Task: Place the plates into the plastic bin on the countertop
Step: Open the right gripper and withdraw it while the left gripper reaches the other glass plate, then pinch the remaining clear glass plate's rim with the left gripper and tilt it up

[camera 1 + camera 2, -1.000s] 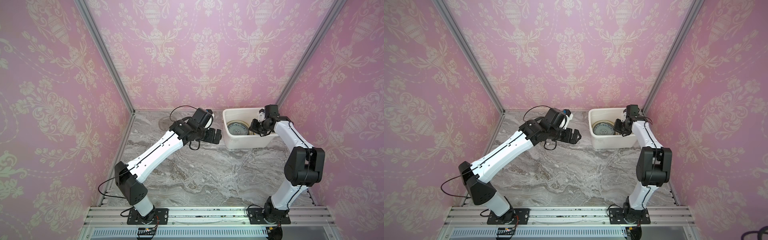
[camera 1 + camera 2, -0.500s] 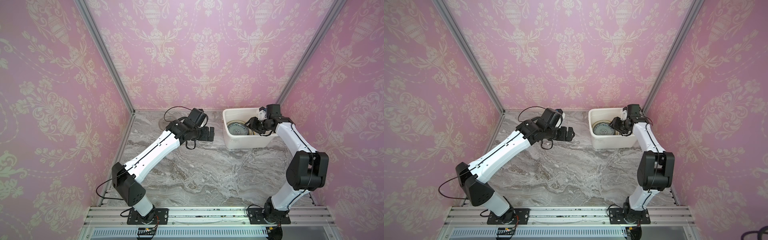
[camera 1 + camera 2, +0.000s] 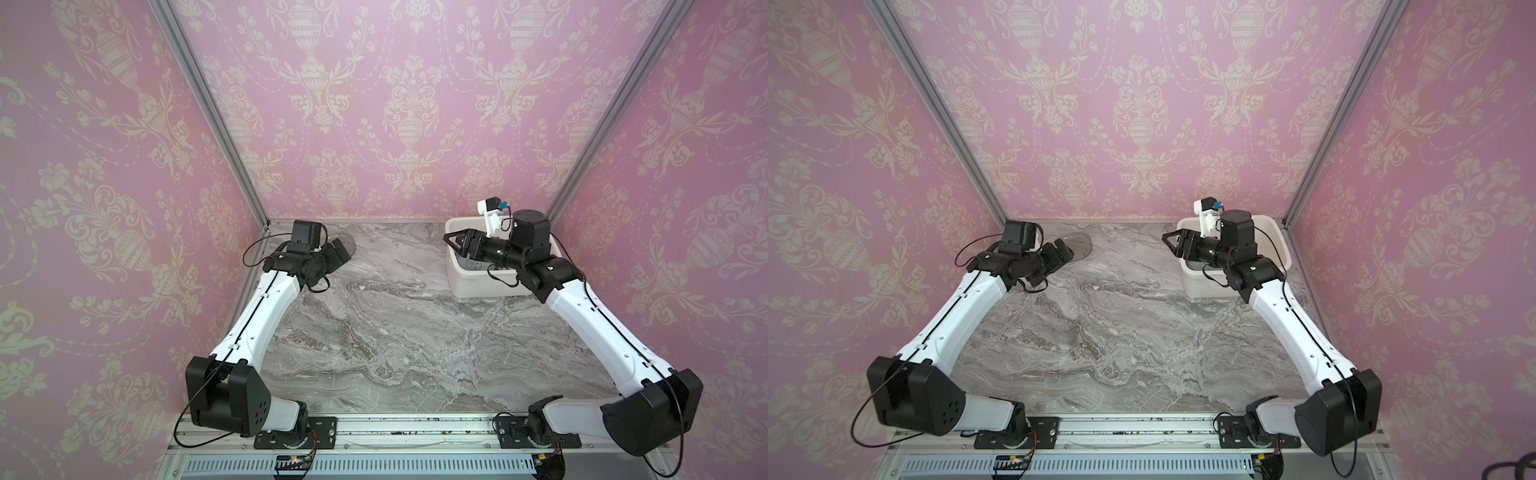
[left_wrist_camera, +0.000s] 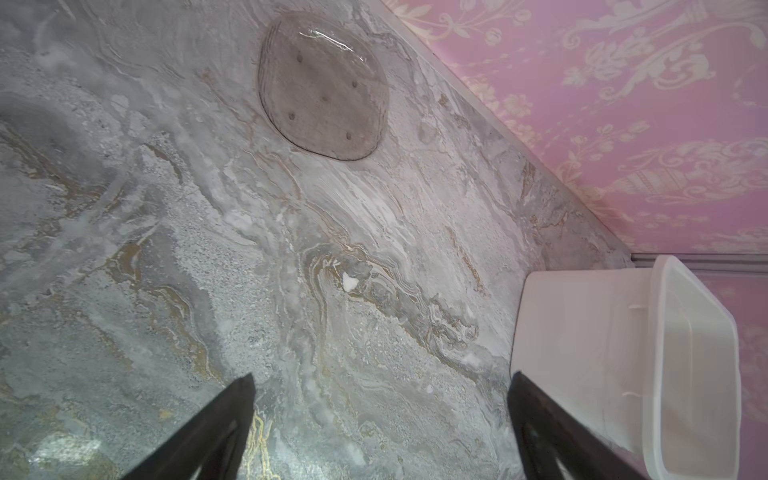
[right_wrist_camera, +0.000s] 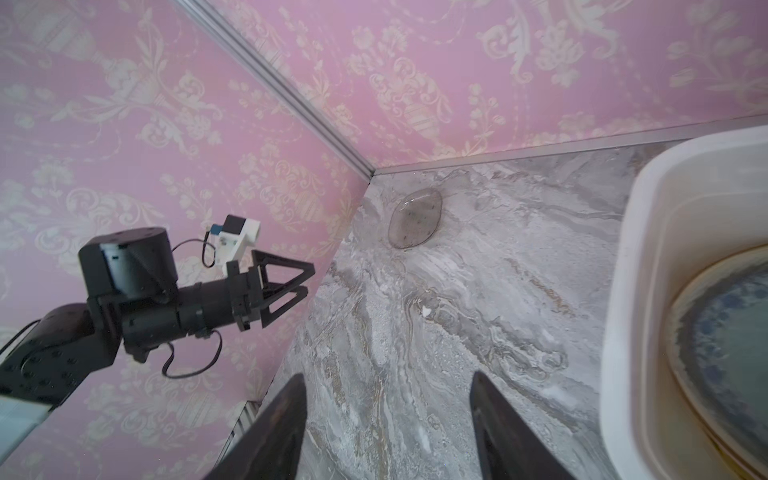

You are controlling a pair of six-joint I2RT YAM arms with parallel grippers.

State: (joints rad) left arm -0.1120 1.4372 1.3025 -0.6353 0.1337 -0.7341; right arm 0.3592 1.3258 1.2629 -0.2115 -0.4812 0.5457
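- Both top views: high over the front edge, looking down toward the back wall (image 3: 395, 104); whole tabletop (image 3: 395, 332) shared.
- Left wrist view: close above the tabletop, facing the glass plate (image 4: 322, 85) and bin (image 4: 582, 353).
- Right wrist view: beside the bin, facing the same plate and the left hand (image 5: 308, 278).

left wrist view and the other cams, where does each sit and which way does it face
Top views: high at the front, looking down the countertop to the back wall; left arm and right arm show whole.
Left wrist: on the left arm, facing the smoky plate and plastic bin; the open left claw shows.
Right wrist: above the bin's rim, facing the back left corner; right claw and left arm show.
Shared: both wrist views catch the smoky plate.
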